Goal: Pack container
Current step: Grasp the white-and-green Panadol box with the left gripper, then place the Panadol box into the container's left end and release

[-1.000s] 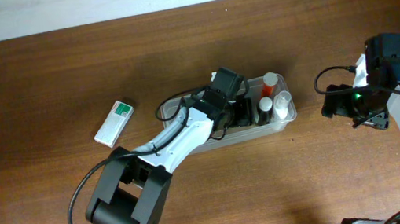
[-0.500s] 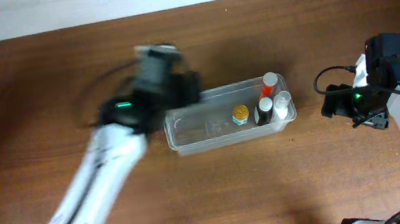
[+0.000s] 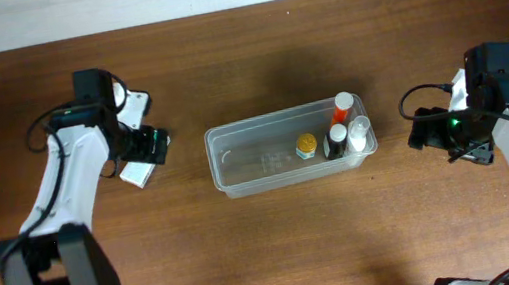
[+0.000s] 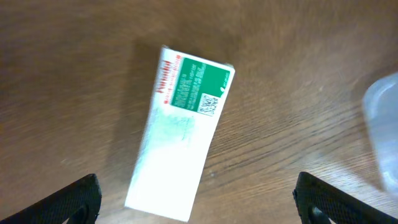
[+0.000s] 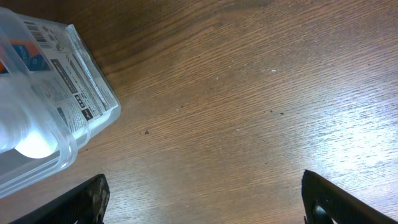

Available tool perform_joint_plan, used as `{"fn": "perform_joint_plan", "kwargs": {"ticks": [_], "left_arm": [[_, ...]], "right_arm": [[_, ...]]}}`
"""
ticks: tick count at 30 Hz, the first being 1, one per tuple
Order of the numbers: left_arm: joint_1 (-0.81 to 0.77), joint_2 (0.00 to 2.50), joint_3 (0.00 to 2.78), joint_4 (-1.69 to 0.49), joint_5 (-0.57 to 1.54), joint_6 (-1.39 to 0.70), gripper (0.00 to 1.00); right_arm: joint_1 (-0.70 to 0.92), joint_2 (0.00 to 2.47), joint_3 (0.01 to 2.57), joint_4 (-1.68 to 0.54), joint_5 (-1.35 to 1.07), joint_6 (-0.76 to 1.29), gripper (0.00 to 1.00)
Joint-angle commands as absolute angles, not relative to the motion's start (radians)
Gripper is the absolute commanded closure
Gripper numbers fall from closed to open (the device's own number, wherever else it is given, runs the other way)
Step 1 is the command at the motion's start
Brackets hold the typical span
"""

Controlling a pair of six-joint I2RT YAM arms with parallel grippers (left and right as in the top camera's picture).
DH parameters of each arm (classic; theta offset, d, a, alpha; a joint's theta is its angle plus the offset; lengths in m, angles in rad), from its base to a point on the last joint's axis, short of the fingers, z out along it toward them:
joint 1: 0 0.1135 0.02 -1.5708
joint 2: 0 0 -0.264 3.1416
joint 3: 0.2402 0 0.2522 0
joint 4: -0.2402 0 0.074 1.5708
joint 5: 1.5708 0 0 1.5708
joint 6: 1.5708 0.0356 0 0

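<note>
Four small items at the right end of the container (image 3: 247, 160), from overhead: a white-capped orange bottle (image 3: 343, 102), a yellow-lidded jar (image 3: 306, 143), a dark white-capped bottle (image 3: 337, 137) and a white bottle (image 3: 361, 130). Clear rectangular tub, rounded corners, raised rim, in the middle of the brown wooden table (image 3: 281, 250), left half bare. Left gripper (image 3: 152, 146) well to its left, over a small box (image 3: 138, 173) partly covered by the arm. Right gripper (image 3: 432, 131) near the tub's right end, apart from it; jaw gap hard to read from up here. Through the left wrist camera: box white and green, flat on the wood, tilted, print too blurred to read; black fingertips (image 4: 74, 200) at both lower corners, set wide, holding nothing; a sliver of the tub cut off at the right edge. Through the right wrist camera: one rounded tub corner at the left, cut by the frame, a labelled white bottle behind the wall; fingertips (image 5: 84, 198) far apart, gripping nothing.
</note>
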State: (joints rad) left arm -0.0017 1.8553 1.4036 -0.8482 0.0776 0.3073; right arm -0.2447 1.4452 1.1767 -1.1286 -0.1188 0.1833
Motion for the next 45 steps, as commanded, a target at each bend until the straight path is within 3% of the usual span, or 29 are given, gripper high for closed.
{"fn": "perform_joint_plan", "kwargs": {"ticks": [1,10,12,13,15,20,29,36,45], "left_arm": [[-0.001,1.964,1.396,-0.827,0.110,0.407,0.01],[0.003,2.061,1.396,-0.812,0.105,0.406,0.02],[0.003,2.061,1.396,-0.830,0.106,0.406,0.23],[0.003,2.061,1.396,-0.842,0.105,0.406,0.26],[0.003,2.061,1.396,-0.861,0.105,0.406,0.27],[0.003,2.061,1.396,-0.884,0.109,0.403,0.41],[-0.004,1.943,1.510,-0.956,0.229,0.216,0.55],[-0.209,1.673,1.560,-0.963,0.238,0.265,0.56],[-0.532,1.723,1.515,-0.971,0.080,0.505,0.62]], "right_arm": [[-0.249,1.447,1.175,-1.128,-0.124,0.180,0.10],[-0.249,1.447,1.175,-1.129,-0.124,0.179,0.10],[-0.249,1.447,1.175,-1.129,-0.124,0.179,0.10],[-0.249,1.447,1.175,-1.129,-0.124,0.179,0.10],[-0.249,1.447,1.175,-1.128,-0.124,0.179,0.10],[-0.249,1.447,1.175,-1.128,-0.124,0.179,0.10],[-0.249,1.447,1.175,-1.128,-0.124,0.179,0.10],[-0.249,1.447,1.175,-1.125,-0.124,0.180,0.10],[-0.249,1.447,1.175,-1.125,-0.124,0.179,0.10]]}}
